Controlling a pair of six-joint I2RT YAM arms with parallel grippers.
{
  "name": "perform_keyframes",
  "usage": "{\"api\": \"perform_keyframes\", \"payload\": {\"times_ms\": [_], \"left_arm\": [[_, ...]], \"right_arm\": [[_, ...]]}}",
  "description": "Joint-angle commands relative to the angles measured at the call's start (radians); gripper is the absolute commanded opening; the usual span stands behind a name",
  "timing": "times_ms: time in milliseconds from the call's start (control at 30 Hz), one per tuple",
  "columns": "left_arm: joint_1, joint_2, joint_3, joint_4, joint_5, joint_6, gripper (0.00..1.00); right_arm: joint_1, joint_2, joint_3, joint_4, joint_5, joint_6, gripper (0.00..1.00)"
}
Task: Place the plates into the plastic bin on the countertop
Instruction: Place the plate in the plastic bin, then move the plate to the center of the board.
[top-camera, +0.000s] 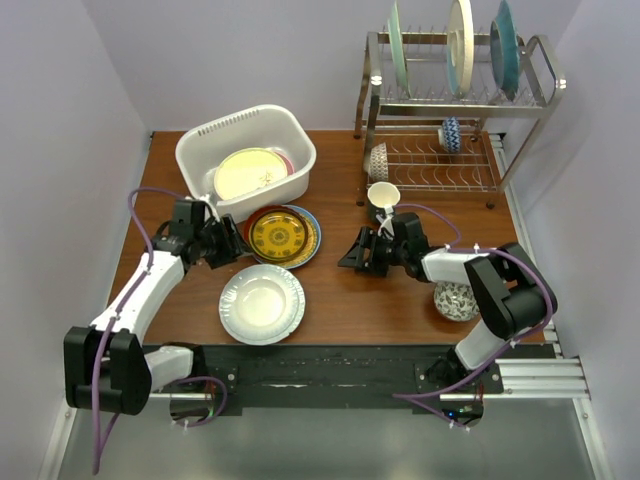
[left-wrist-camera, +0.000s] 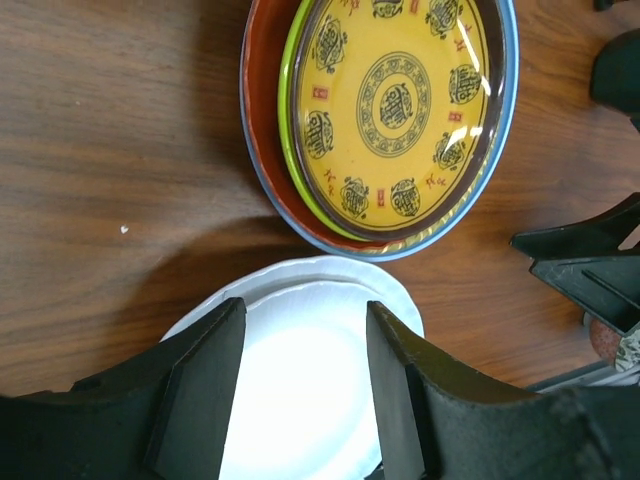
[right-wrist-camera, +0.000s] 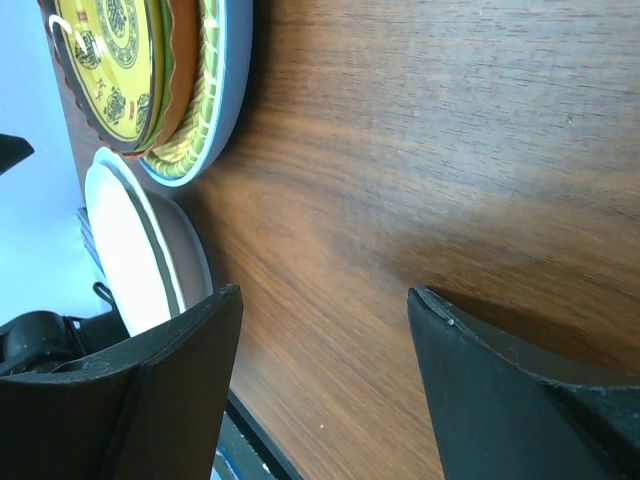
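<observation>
The white plastic bin (top-camera: 192, 150) stands at the back left of the wood countertop (top-camera: 340, 290) with a cream plate (top-camera: 247, 172) and a red-brown one inside. A stack topped by a yellow patterned plate (top-camera: 279, 235) lies in front of it; it also shows in the left wrist view (left-wrist-camera: 395, 100) and the right wrist view (right-wrist-camera: 105, 60). A white plate (top-camera: 261, 303) lies nearer; it shows in the left wrist view (left-wrist-camera: 300, 390) too. My left gripper (top-camera: 232, 243) is open and empty, left of the stack. My right gripper (top-camera: 352, 257) is open and empty, right of the stack.
A steel wire dish rack (top-camera: 440, 150) at the back right holds several upright plates (top-camera: 460, 45) and two patterned bowls (top-camera: 450, 133). A cream cup (top-camera: 383, 196) stands in front of it. Another patterned bowl (top-camera: 456, 300) sits by the right arm.
</observation>
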Motion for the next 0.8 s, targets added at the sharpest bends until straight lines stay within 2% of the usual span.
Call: {"api": "perform_keyframes", "payload": {"times_ms": [0,300,767], "left_arm": [[-0.012,0.015,-0.013,0.134,-0.009,-0.050,0.54],[-0.040,0.118,0.025,0.222,-0.014,-0.075,0.48],[-0.077,0.259,0.096,0.297,-0.052,-0.087,0.43]], "right_arm": [[0.012,0.044,-0.044,-0.100,0.107,-0.021,0.72],[0.015,0.060,-0.057,-0.076,0.089,-0.017,0.71],[0.014,0.063,-0.059,-0.063,0.075,-0.018,0.71]]}}
